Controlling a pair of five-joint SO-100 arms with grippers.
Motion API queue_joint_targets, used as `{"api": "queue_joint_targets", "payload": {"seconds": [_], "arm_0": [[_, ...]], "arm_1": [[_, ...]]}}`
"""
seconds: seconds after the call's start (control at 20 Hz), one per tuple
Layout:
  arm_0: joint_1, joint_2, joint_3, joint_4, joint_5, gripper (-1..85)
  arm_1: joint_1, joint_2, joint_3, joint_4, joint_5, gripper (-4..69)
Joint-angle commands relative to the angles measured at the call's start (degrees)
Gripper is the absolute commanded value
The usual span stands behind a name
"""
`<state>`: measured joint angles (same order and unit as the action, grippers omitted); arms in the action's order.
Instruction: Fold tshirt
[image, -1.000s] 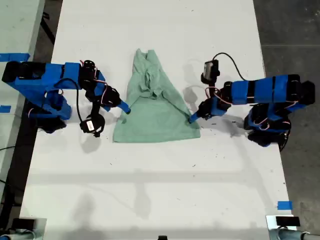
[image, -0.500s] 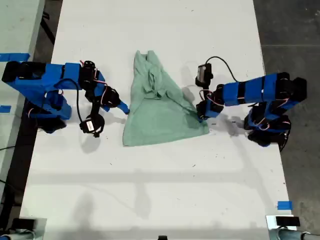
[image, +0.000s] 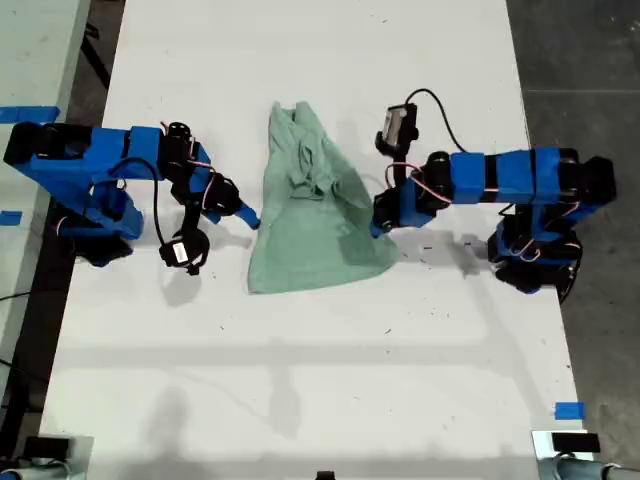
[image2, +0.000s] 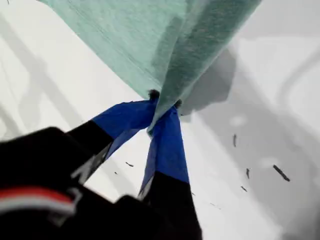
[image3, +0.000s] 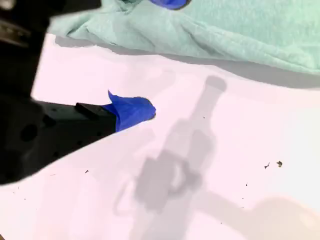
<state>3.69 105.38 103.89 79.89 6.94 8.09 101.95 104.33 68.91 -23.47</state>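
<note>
On the table (image: 320, 380), the tshirt's (image: 310, 215) edge has just been drawn inward over itself
Exterior view: my first gripper (image: 378, 224) has carried its pinched edge across the cloth, starting a fold. First wrist view: jaws clamped on mint fabric. Second wrist view: my second gripper (image3: 132, 110) sits just beside the tshirt, holding nothing; I cannot tell its opening
</note>
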Motion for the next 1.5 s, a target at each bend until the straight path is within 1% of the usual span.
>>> {"api": "queue_joint_targets", "payload": {"seconds": [0.0, 0.1, 0.25, 0.4, 0.45, 0.5, 0.55, 0.6, 0.65, 0.75, 0.95, 1.05, 1.1, 1.2, 1.3, 1.4, 1.45], "arm_0": [[0.4, 0.7, -0.3, -1.0, 0.4, 26.3], [0.4, 0.6, -0.4, -1.1, 0.4, 26.2], [0.5, 0.6, -0.4, -1.2, 0.4, 26.2], [0.6, 0.6, -0.4, -1.1, 0.4, 26.1], [0.6, 0.6, -0.4, -1.1, 0.4, 26.1], [0.7, 0.6, -0.4, -1.3, 0.4, 26.1], [0.8, 0.5, -0.4, -1.5, 0.4, 26.1], [0.8, 0.5, -0.4, -1.5, 0.3, 26.1], [0.9, 0.5, -0.5, -1.5, 0.2, 26.1], [1.1, 0.5, -1.1, -1.3, 0.1, 26.0], [1.7, 0.5, -2.5, -0.3, -0.2, 25.6], [1.9, 0.5, -3.3, 0.3, -0.2, 25.4], [2.0, 0.5, -3.9, 0.5, -0.2, 25.4], [2.1, 0.5, -4.5, 1.2, -0.2, 25.3], [2.0, 0.5, -4.7, 1.4, -0.2, 25.3], [2.0, 0.5, -4.7, 1.4, -0.2, 25.3], [2.0, 0.5, -4.7, 1.4, 0.0, 21.7]], "arm_1": [[-2.7, -4.5, -8.7, -5.8, 4.5, -2.1], [-3.4, -10.6, -11.8, -11.3, 6.9, -2.1], [-3.3, -20.2, -13.7, -19.4, 7.3, -2.1], [-2.4, -28.6, -13.6, -22.8, 7.9, -1.6], [-2.0, -31.1, -13.7, -24.1, 7.5, 5.2], [-1.9, -32.7, -14.7, -24.1, 7.2, 18.9], [-2.2, -33.0, -14.9, -24.1, 6.9, 29.1], [-2.5, -32.3, -15.5, -23.5, 6.7, 35.0], [-3.0, -31.2, -17.2, -20.0, 6.9, 36.5], [-3.8, -28.3, -22.3, -10.8, 6.7, 36.5], [-5.2, -16.0, -25.8, 2.5, 4.7, 36.5], [-5.3, -9.4, -25.1, 10.4, 4.3, 36.3], [-5.2, -5.6, -23.5, 13.4, 4.5, 36.2], [-4.9, 4.0, -16.1, 15.6, 5.4, 35.1], [-3.8, 14.8, -5.4, 15.7, 7.0, 28.4], [-2.6, 25.9, 6.0, 14.8, 8.7, 19.3], [-2.3, 31.4, 11.0, 13.9, 9.3, 6.4]]}}
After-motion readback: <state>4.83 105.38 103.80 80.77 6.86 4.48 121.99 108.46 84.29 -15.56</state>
